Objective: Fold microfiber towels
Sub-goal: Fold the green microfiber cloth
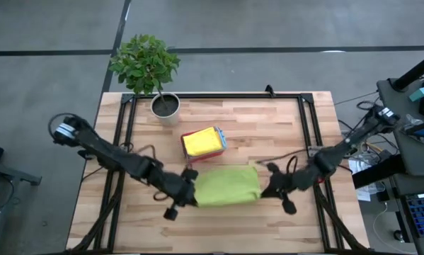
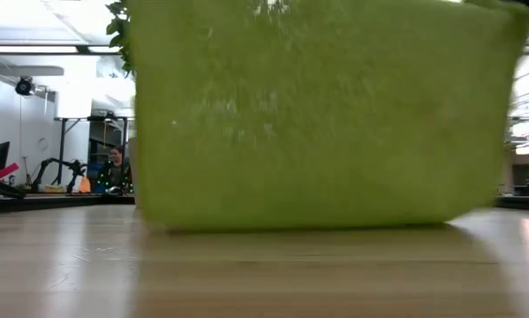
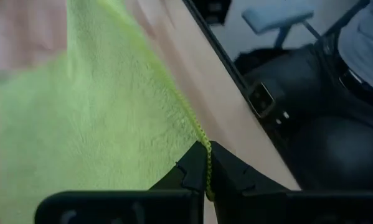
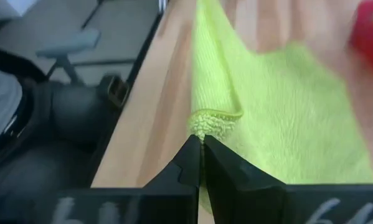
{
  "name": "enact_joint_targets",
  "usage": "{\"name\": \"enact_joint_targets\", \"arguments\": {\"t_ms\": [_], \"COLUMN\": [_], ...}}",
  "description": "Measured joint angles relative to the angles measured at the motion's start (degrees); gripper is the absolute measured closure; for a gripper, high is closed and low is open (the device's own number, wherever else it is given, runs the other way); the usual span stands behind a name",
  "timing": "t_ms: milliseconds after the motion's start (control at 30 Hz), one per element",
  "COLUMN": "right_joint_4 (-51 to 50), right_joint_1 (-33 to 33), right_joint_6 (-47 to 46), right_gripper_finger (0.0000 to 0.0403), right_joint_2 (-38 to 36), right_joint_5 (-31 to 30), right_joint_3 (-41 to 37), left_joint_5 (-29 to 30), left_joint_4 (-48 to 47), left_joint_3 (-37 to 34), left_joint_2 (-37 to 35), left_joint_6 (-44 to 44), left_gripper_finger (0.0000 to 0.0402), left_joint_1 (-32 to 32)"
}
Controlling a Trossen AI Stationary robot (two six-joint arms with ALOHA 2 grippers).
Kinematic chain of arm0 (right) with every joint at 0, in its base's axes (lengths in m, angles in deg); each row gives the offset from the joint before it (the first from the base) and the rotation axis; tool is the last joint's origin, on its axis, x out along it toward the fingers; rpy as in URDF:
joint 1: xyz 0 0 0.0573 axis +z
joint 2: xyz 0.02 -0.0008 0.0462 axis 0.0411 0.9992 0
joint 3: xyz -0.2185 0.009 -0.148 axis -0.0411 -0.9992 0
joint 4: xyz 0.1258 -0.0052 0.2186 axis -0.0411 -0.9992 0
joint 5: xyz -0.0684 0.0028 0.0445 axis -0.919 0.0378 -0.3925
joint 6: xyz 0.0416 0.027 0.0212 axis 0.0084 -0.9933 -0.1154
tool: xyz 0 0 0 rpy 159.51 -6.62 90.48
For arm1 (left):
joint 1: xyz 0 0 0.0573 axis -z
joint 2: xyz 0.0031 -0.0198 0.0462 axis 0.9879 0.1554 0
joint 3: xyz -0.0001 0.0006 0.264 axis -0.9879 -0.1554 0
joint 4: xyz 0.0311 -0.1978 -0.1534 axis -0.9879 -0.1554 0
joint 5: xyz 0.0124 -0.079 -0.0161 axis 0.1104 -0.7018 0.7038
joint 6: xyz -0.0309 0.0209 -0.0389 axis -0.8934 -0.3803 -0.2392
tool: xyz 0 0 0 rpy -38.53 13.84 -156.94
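A lime green microfiber towel [image 1: 227, 185] hangs between my two grippers near the middle of the table. In the low view the towel [image 2: 317, 115] fills most of the picture like a curtain, and its lower edge [image 2: 308, 223] meets the wood. My left gripper [image 1: 189, 196] is shut on its left end. My right gripper [image 1: 267, 185] is shut on its right end. A yellow towel [image 1: 201, 142] lies on a pink tray [image 1: 186, 134] just beyond the green one. My left gripper pinches the green towel's stitched corner [image 3: 205, 144] between its two fingertips. It comes from the table's left, slanting downward. The cloth [image 3: 93, 124] spreads away from the fingers. My right gripper pinches a bunched corner [image 4: 206, 124] between its fingertips, from the table's right, slanting downward. Several layers are gathered there, and the towel [image 4: 286, 106] fans out beyond.
A potted plant [image 1: 146, 64] in a white pot [image 1: 165, 106] stands at the far left of the table. Black frame rails run along the left side [image 1: 123, 134] and the right side [image 1: 312, 127]. Bare wood lies along the near edge [image 1: 219, 230].
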Motion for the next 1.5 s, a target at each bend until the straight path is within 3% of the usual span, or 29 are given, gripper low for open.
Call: {"name": "enact_joint_targets", "arguments": {"t_ms": [200, 400, 633, 833, 1000, 1500], "right_joint_4": [2.6, 2.4, -3.7, -9.0, -12.1, -12.3], "right_joint_1": [4.4, 4.6, 2.4, -0.9, -3.1, -13.5], "right_joint_6": [-9.3, -17.0, -20.5, -20.6, -19.7, -9.0], "right_gripper_finger": [0.0394, 0.0394, 0.0394, 0.0394, 0.0394, 0.0394], "right_joint_2": [9.9, 16.0, 20.3, 19.7, 17.7, 18.6], "right_joint_5": [0.1, 0.9, -5.2, -7.9, -9.8, -11.5], "right_joint_3": [0.6, 1.0, 1.1, 1.1, 1.9, 2.4], "left_joint_5": [-1.7, -5.0, 0.0, 1.9, 8.1, 9.1], "left_joint_4": [3.7, 6.3, 5.4, -1.2, -6.5, -12.0], "left_joint_3": [0.4, 0.4, 0.4, 0.2, -0.1, -0.3], "left_joint_2": [9.0, 15.0, 18.3, 16.8, 15.5, 15.5], "left_joint_6": [-7.3, -14.1, -14.2, -12.9, -12.6, -11.5], "left_gripper_finger": [0.0402, 0.0402, 0.0402, 0.0402, 0.0402, 0.0402], "left_joint_1": [3.5, 3.7, 1.8, -1.2, -3.8, -8.0]}}
